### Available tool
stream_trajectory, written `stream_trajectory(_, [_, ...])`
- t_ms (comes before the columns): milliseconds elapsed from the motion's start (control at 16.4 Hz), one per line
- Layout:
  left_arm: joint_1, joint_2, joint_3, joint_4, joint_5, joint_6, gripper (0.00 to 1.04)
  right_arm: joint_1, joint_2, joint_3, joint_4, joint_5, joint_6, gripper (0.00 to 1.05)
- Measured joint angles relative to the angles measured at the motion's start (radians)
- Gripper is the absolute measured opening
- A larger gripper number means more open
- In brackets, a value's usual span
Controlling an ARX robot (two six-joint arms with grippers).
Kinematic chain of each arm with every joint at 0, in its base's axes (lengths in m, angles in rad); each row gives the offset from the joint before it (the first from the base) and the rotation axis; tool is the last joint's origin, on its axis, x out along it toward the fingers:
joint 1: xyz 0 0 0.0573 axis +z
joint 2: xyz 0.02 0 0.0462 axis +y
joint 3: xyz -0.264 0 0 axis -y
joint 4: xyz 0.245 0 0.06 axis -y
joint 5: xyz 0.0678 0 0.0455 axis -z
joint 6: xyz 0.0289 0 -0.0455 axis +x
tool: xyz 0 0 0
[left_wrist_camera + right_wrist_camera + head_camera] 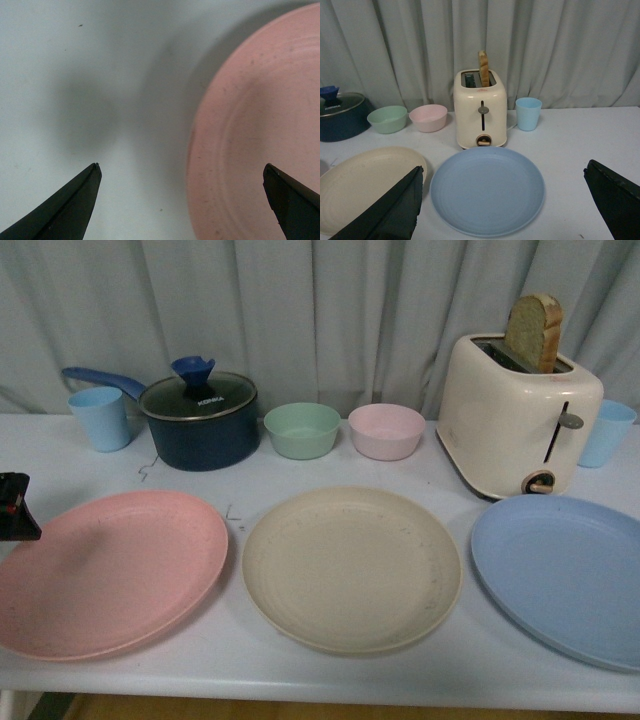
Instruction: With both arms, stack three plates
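Three plates are lying flat, side by side, along the near edge of the counter [250,485], and none of them is touching another. The pink plate [105,575] is on the robot's left, the beige plate [350,568] is in the middle and the blue plate [565,575] is on the right.

A black part of the left arm [15,508] is showing just beside the pink plate's outer rim. In the left wrist view you are seeing the left end effector [181,170] spread wide and gripping nothing. It is hanging over that rim, with one finger over the plate and the other over the bare counter.

The right end effector [503,170] is also standing wide apart and is carrying nothing; the blue plate is showing between its fingers.

Behind the plates a dark pot [198,420] with a glass lid, a green bowl [302,430] and a pink bowl [387,430] are standing in a row. A cream toaster [518,415] is holding a bread slice [534,332] upright. One light blue cup [100,418] is standing left of the pot and another cup [606,432] right of the toaster. A grey curtain [320,310] is hanging behind everything.
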Motion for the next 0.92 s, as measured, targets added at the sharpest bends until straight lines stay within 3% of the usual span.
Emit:
stream_trajectory(183, [0.009, 0.058, 0.021, 0.003, -0.003, -0.005, 0.95, 0.000, 0.000, 0.000, 0.000, 0.000, 0.000, 0.98])
stream_trajectory(244, [0.011, 0.075, 0.025, 0.007, -0.003, -0.009, 0.81, 0.000, 0.000, 0.000, 0.000, 0.000, 0.000, 0.98])
stream_trajectory(550, [0.021, 0.102, 0.035, -0.003, -0.006, -0.051, 0.31, 0.000, 0.000, 0.000, 0.000, 0.000, 0.000, 0.98])
stream_trajectory(611, [0.021, 0.102, 0.036, -0.004, -0.003, -0.056, 0.27, 0.000, 0.000, 0.000, 0.000, 0.000, 0.000, 0.98])
stream_trajectory(733, [0.019, 0.100, 0.036, -0.006, 0.030, -0.080, 0.07, 0.000, 0.000, 0.000, 0.000, 0.000, 0.000, 0.98])
stream_trajectory(916, [0.016, 0.062, 0.017, -0.008, 0.058, -0.106, 0.02, 0.000, 0.000, 0.000, 0.000, 0.000, 0.000, 0.98])
